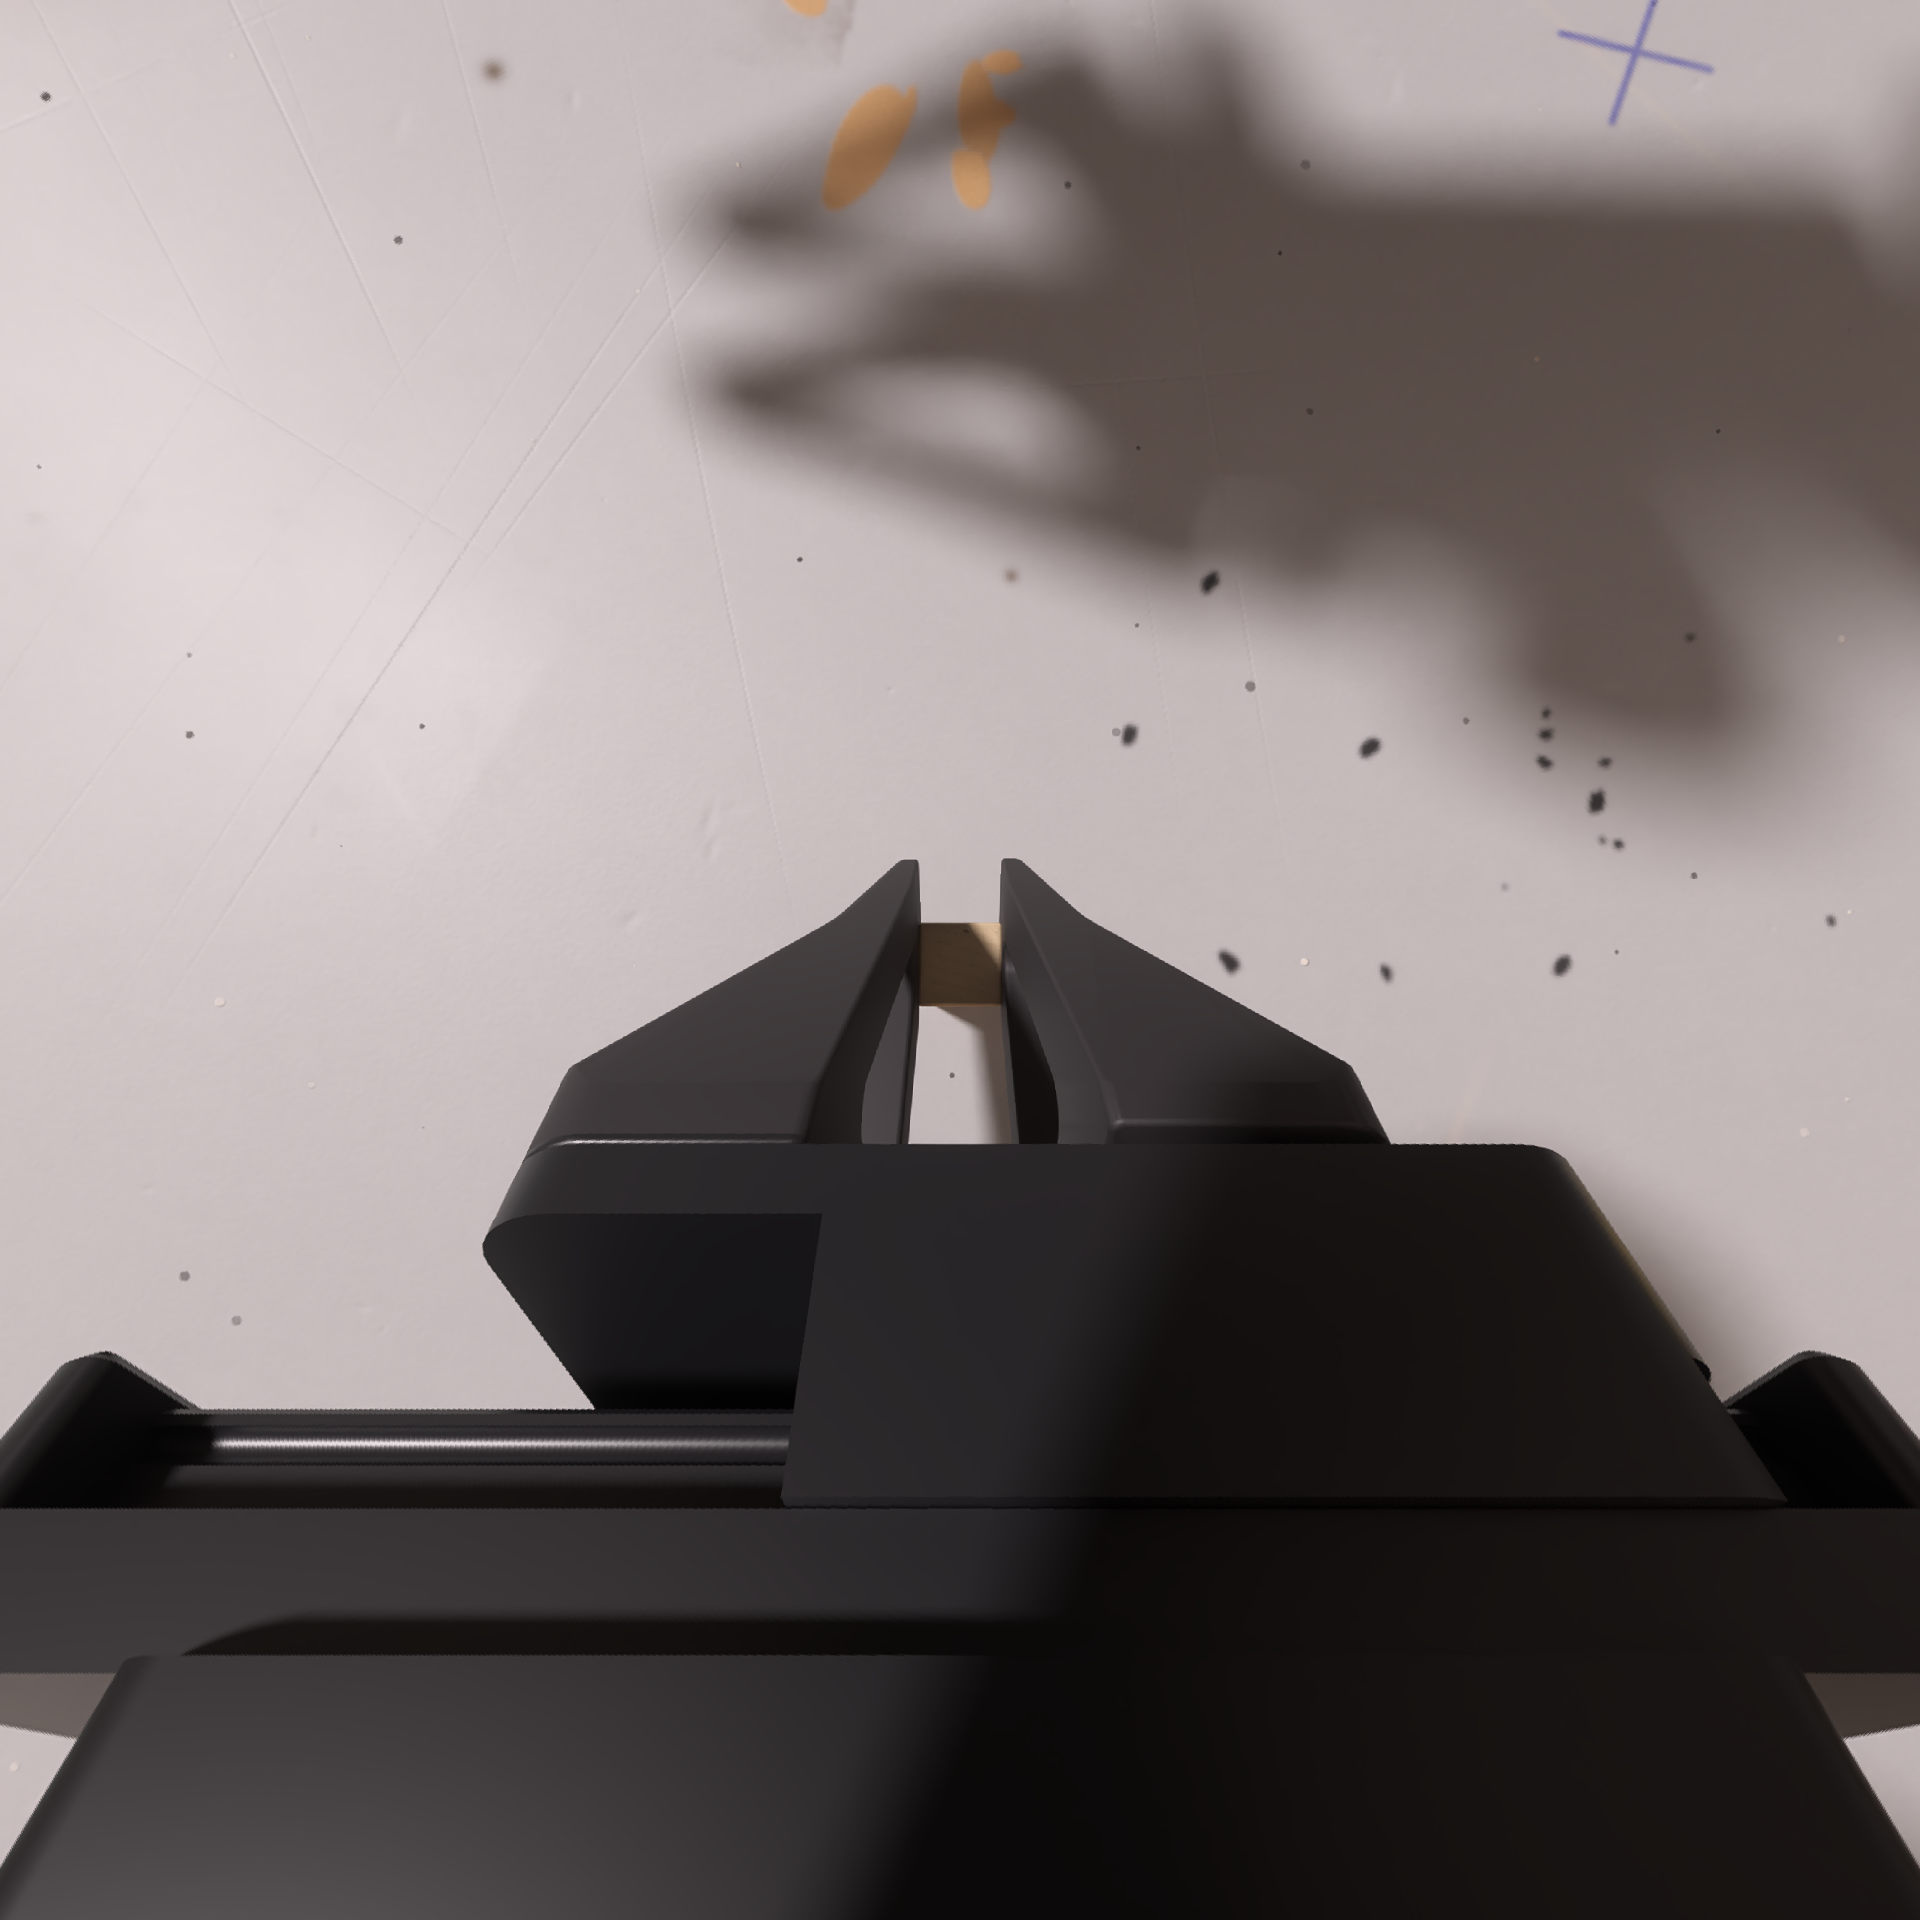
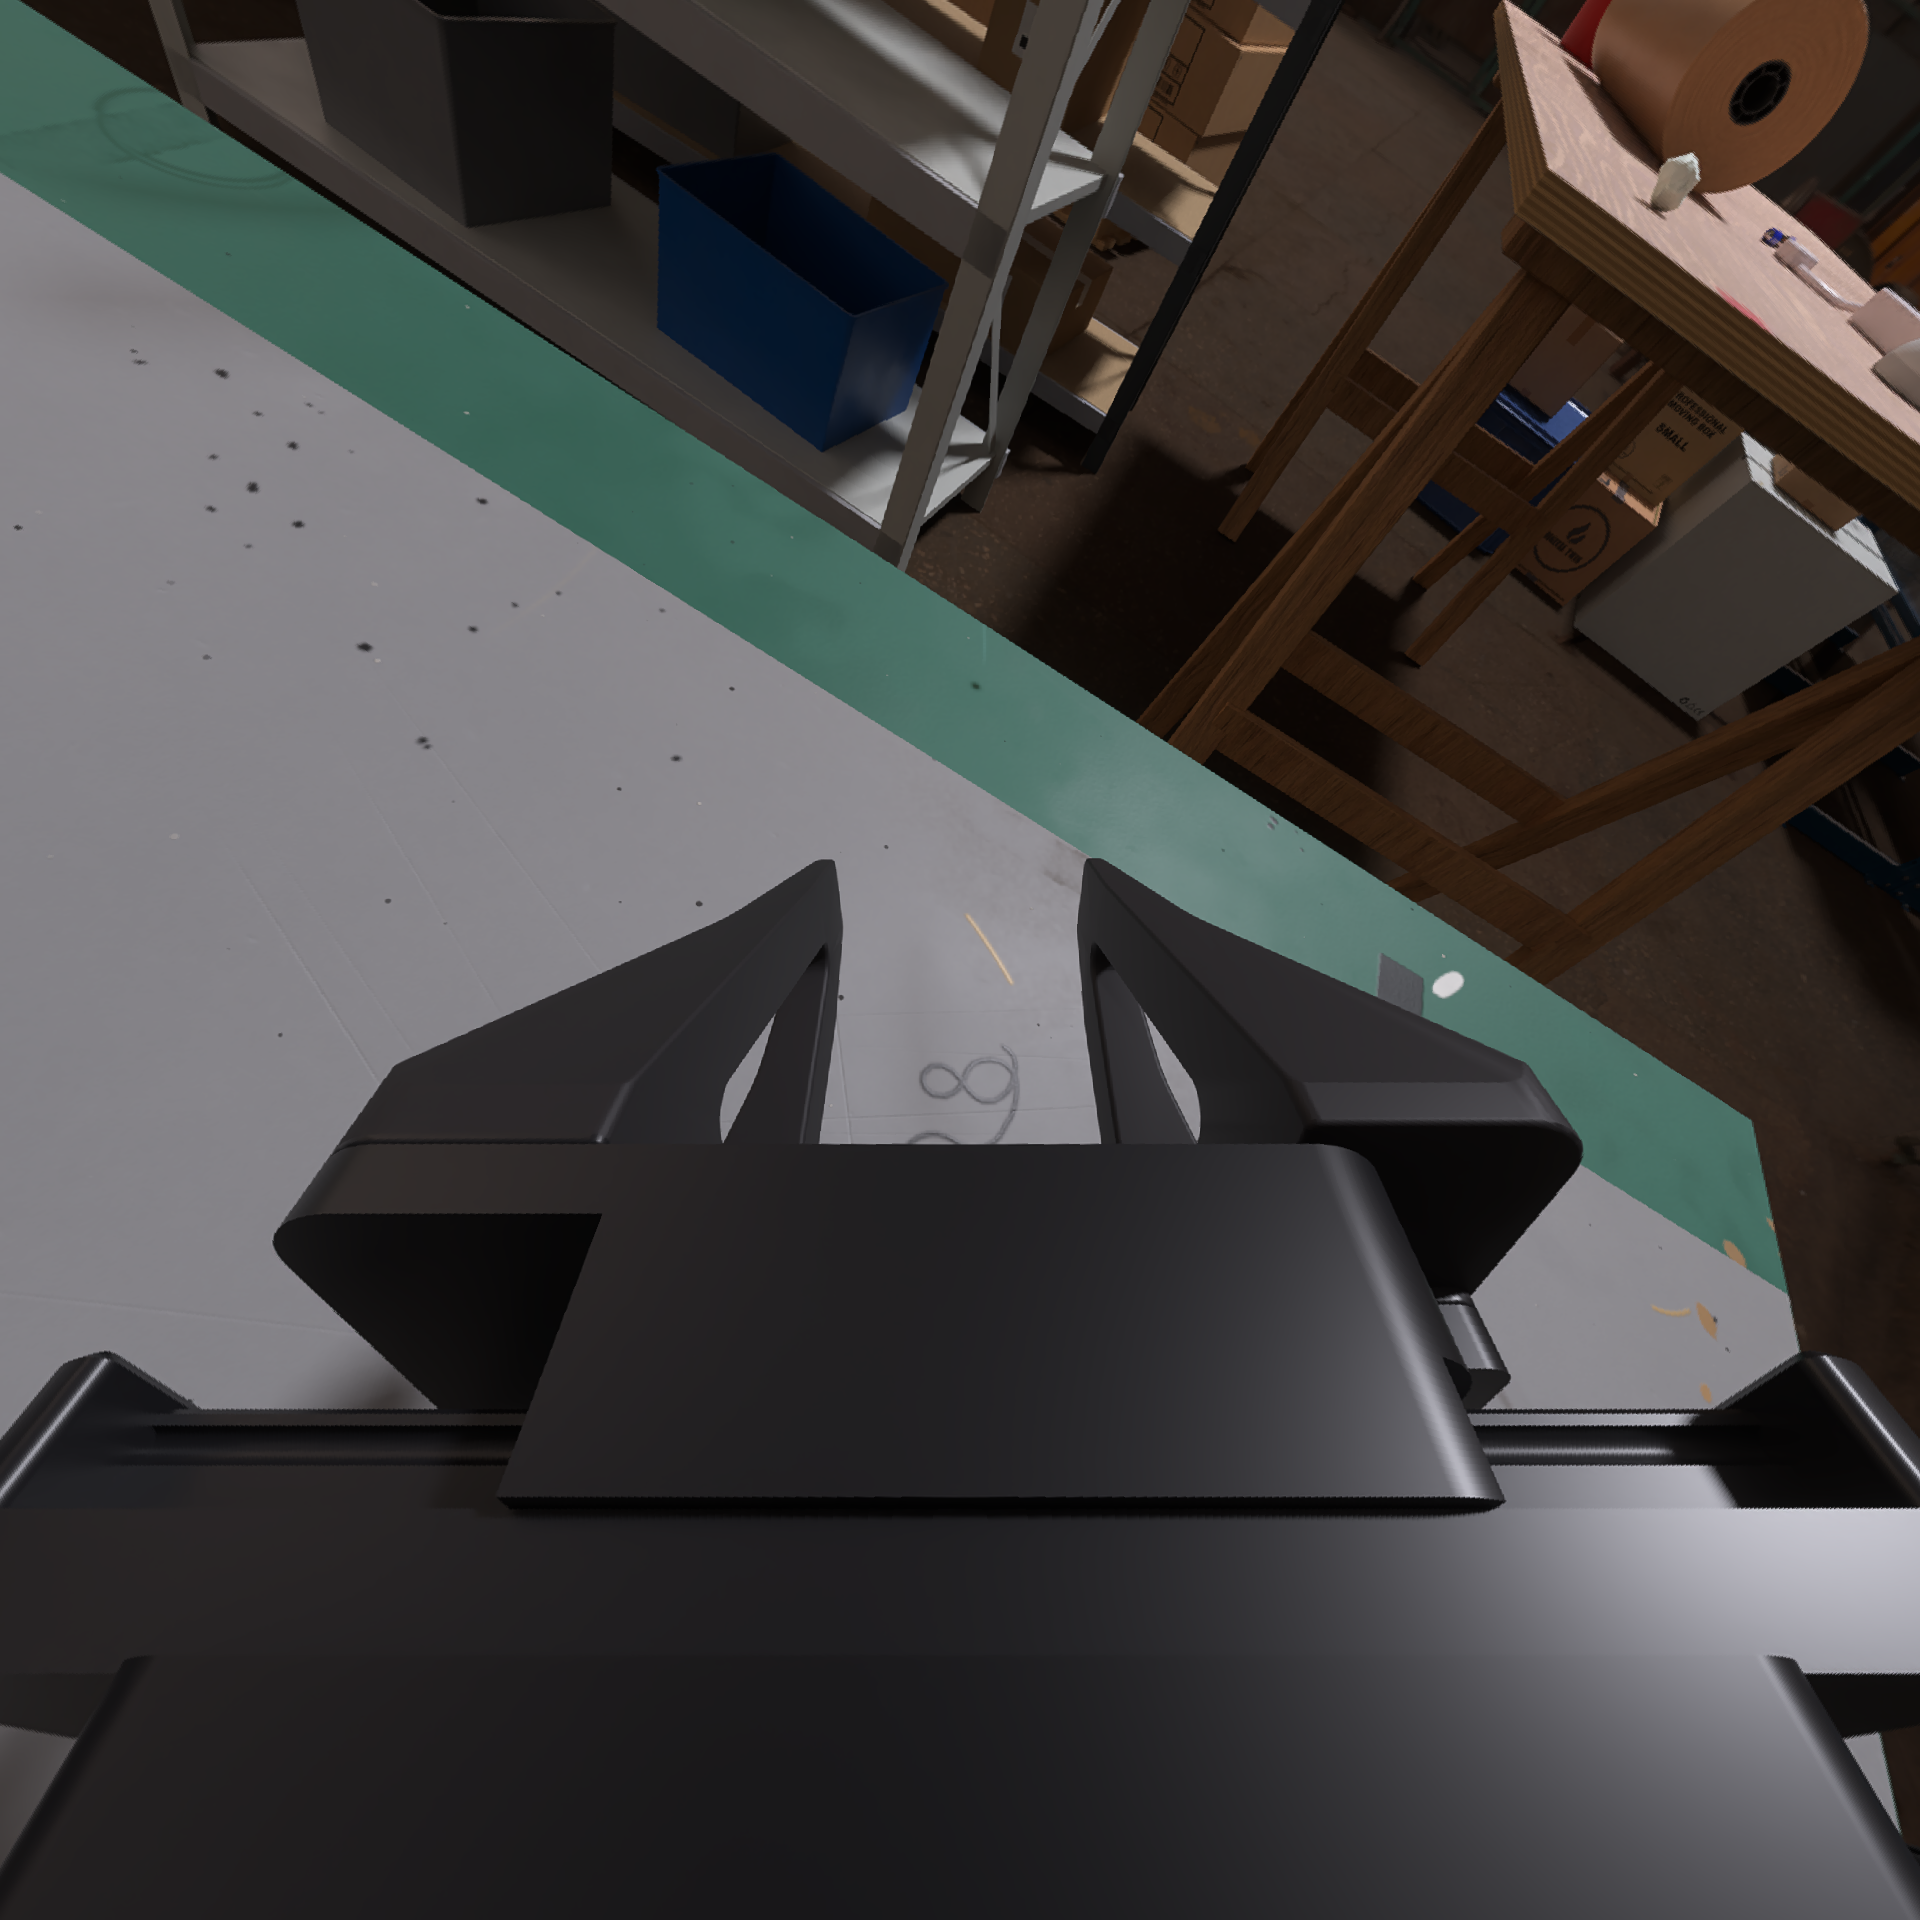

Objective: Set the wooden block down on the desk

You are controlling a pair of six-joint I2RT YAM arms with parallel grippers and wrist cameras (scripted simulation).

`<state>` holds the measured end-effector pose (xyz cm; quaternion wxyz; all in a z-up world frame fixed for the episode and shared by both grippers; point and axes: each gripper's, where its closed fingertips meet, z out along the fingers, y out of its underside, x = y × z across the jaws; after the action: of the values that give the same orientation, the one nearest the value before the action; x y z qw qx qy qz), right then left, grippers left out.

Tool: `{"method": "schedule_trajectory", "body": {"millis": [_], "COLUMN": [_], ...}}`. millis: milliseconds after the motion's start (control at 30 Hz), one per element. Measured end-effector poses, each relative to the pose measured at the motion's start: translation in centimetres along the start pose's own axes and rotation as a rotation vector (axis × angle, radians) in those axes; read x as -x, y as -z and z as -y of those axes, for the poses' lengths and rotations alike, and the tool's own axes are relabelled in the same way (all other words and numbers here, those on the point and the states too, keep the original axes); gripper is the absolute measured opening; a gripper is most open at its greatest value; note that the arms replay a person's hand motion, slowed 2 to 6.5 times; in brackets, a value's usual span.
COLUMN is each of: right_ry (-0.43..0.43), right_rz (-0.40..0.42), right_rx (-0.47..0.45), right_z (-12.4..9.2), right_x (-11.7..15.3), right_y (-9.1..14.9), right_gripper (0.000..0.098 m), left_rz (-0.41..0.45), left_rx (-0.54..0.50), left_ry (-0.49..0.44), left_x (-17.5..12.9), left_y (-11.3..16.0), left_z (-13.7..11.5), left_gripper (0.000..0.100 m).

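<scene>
Step in hand: carrying; the left pincer (image 1: 960, 883) is clamped on the wooden block (image 1: 958, 964), a pale tan sliver between the fingers at frame centre, above the bench (image 1: 364, 623).
Height: judging by the blurred shadow in the upper right, the block seems well clear of the surface, though I cannot tell how far.
Next move: likely a straight descent until the block's underside touches, then parting the fingers.
Right pincer (image 2: 958, 883): spread apart and empty, over the bench near its green edge strip (image 2: 727, 499).
Marks: a blue cross (image 1: 1633, 60) at upper right, orange blotches (image 1: 868, 145) at top centre.
Writing: a cardboard box (image 2: 1621, 509) at right bears print, left unread; a grey scribble (image 2: 971, 1086) lies between the right fingers.
</scene>
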<state>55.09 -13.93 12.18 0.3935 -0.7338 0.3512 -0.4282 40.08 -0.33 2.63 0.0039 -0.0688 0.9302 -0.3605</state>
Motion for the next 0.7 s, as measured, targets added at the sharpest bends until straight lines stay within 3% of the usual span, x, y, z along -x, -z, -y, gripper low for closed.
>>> {"method": "schedule_trajectory", "body": {"millis": [700], "right_ry": [0.002], "right_rz": [0.01], "right_rx": [0.018], "right_z": [-0.3], "right_x": [0.14], "right_y": [-0.21], "right_gripper": [0.0395], "left_rz": [0.005], "left_rx": [0.001], "left_ry": [0.001], "left_x": [0.08], "left_y": [-0.02], "left_z": [0.02], "left_gripper": [0.013]}}
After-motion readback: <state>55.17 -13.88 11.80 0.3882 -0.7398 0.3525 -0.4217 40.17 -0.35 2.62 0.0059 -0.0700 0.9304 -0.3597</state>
